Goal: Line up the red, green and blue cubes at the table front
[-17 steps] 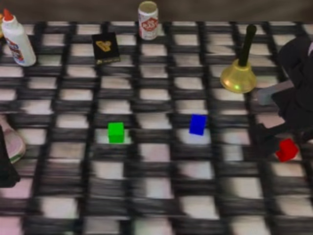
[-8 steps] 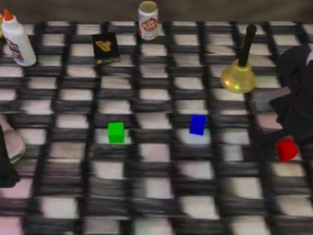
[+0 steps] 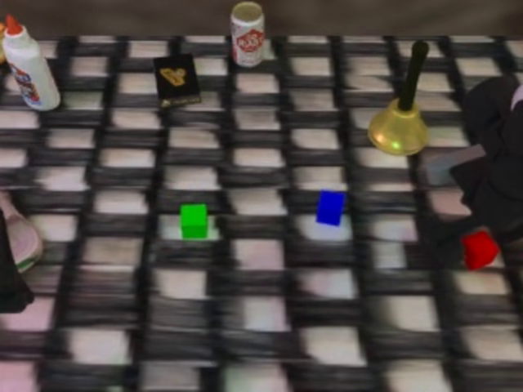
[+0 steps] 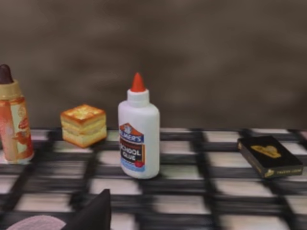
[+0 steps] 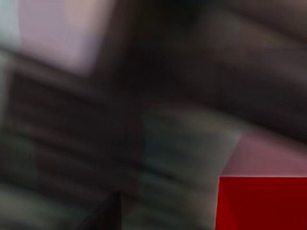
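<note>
The red cube (image 3: 480, 249) sits on the table (image 3: 261, 314) at the right, well to the right of the blue cube (image 3: 330, 207) and a little nearer the front edge. The right tool (image 3: 478, 233) hangs right over it, touching or nearly so; whether its fingers are spread or closed on the cube I cannot tell, as the black arm hides them. In the right wrist view the red cube (image 5: 261, 203) fills one corner, very close. The green cube (image 3: 194, 220) rests well to the left of the blue cube, roughly level with it. Farther back, to the blue cube's right, stands a brass bell (image 3: 399, 126). At the rear are a black box (image 3: 176, 80), a can (image 3: 247, 34) and a glue bottle (image 3: 29, 67). The left arm (image 3: 12, 273) stays parked far left of the green cube.
</note>
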Robot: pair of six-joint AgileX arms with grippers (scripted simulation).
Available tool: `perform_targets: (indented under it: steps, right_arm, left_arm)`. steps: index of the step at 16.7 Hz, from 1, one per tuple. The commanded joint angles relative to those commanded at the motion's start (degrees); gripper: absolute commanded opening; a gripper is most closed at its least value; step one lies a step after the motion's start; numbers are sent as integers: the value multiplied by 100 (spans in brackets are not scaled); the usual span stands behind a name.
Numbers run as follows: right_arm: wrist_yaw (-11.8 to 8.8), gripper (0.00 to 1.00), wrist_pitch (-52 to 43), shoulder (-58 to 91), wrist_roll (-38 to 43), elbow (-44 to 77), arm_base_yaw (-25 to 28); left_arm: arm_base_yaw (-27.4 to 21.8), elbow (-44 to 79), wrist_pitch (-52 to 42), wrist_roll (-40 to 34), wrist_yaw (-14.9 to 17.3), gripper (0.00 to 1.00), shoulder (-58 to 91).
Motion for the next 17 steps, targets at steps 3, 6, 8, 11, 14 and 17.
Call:
perform_targets:
  steps: [3, 6, 8, 11, 14, 17]
  right_arm:
    - [0, 10, 0, 0, 0, 0, 0]
    - [0, 0, 0, 0, 0, 0, 0]
    - [0, 0, 0, 0, 0, 0, 0]
    - [0, 0, 0, 0, 0, 0, 0]
    - [-41, 0, -154, -293, 31, 130, -4]
    - [-44, 0, -563, -456, 31, 384, 5]
  left_arm:
    - [0, 0, 0, 0, 0, 100, 0]
    - [0, 0, 0, 0, 0, 100, 0]
    - [0, 0, 0, 0, 0, 100, 0]
    - [0, 0, 0, 0, 0, 100, 0]
    - [0, 0, 0, 0, 0, 100, 0]
    - [0, 0, 0, 0, 0, 100, 0]
